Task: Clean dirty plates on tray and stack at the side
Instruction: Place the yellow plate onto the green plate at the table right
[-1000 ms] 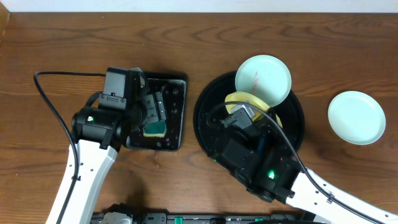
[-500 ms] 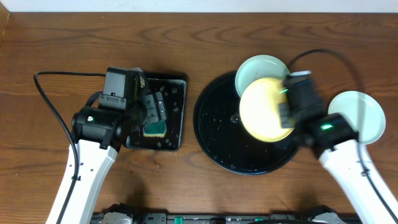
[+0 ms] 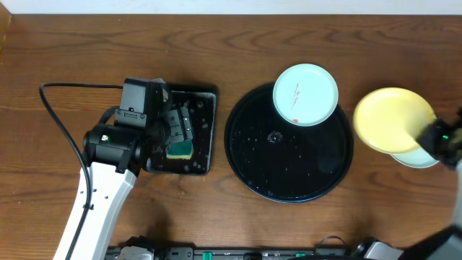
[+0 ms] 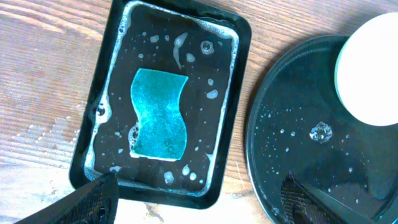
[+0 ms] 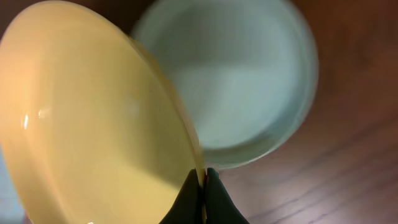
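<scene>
Clamping the yellow plate (image 5: 93, 118) by its rim, the right tool (image 5: 202, 186) holds it tilted over a pale blue plate (image 5: 249, 93) on the table (image 3: 216, 43), just beside the round tray (image 3: 289, 162). A second blue plate (image 3: 305, 94), red-smeared, rests at the tray's far rim. The left tool (image 4: 199, 202) hovers, jaws apart, above the sponge (image 4: 160, 115) in the rectangular tray (image 4: 230, 124).

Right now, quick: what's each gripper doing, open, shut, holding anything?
Left gripper: open, holding nothing.
Right gripper: shut on the yellow plate, at its rim.
</scene>
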